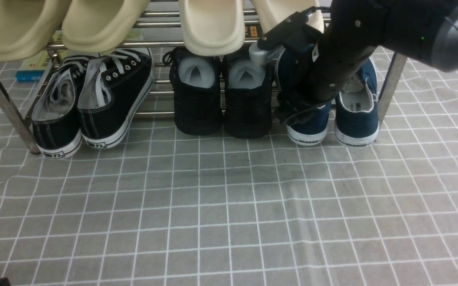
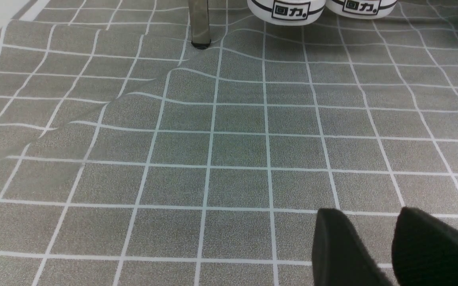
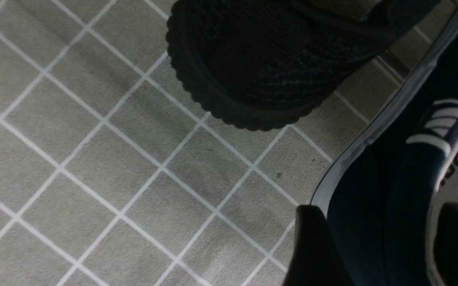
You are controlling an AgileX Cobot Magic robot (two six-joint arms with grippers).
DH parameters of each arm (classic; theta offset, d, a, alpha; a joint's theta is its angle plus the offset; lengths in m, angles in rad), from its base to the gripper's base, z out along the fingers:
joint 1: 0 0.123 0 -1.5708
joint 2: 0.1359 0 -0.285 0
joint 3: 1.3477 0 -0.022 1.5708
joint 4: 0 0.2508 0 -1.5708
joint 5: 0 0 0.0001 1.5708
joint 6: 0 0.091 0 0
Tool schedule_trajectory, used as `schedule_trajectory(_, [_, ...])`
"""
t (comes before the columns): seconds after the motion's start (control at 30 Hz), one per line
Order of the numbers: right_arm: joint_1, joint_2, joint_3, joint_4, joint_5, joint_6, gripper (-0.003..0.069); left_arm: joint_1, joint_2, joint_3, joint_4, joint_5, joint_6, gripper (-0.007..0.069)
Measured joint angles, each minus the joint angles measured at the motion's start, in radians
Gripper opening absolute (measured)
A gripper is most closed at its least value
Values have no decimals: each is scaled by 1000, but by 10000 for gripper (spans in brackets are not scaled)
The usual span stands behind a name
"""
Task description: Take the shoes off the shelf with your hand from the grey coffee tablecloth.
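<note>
Nothing has been removed yet: the navy-blue canvas slip-on shoes (image 1: 357,115) are left on the steel-bar shelf (image 1: 161,24), one heel wall being straddled, unclamped, by the spread right end effector (image 3: 380,208), its mate just beside.

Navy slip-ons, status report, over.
Navy slip-ons on shelf, lower tier. Right hand open, astride one heel. Left hand open, empty. Black knit shoes close beside.

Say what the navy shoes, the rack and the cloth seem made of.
Navy shoes: probably canvas, matte woven uppers, with white rubber-looking soles.
Rack: metal, likely steel, polished bars that reflect.
Cloth: grey, white grid, wrinkles softly; fabric or coated vinyl, cannot tell.
</note>
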Motion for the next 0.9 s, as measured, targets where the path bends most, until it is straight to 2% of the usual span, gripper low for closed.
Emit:
schedule_trajectory(0.13, [0, 28, 0, -46, -9, -2, 404, 0, 0, 0, 0, 0, 0, 240])
schedule_trajectory(0.23, [0, 36, 0, -63, -14, -3, 365, 0, 0, 0, 0, 0, 0, 240])
schedule_trajectory(0.33, [0, 36, 0, -69, -10, -14, 204, 0, 0, 0, 0, 0, 0, 240])
schedule_trajectory(0.37, [0, 36, 0, -69, -9, -14, 193, 0, 0, 0, 0, 0, 0, 240])
schedule_trajectory(0.43, [0, 36, 0, -63, 6, -18, 75, 0, 0, 0, 0, 0, 0, 240])
schedule_trajectory(0.47, [0, 31, 0, -56, 23, -21, 49, 0, 0, 0, 0, 0, 0, 240])
schedule_trajectory(0.9, [49, -125, 3, 0, 266, -33, 54, 0, 0, 0, 0, 0, 0, 240])
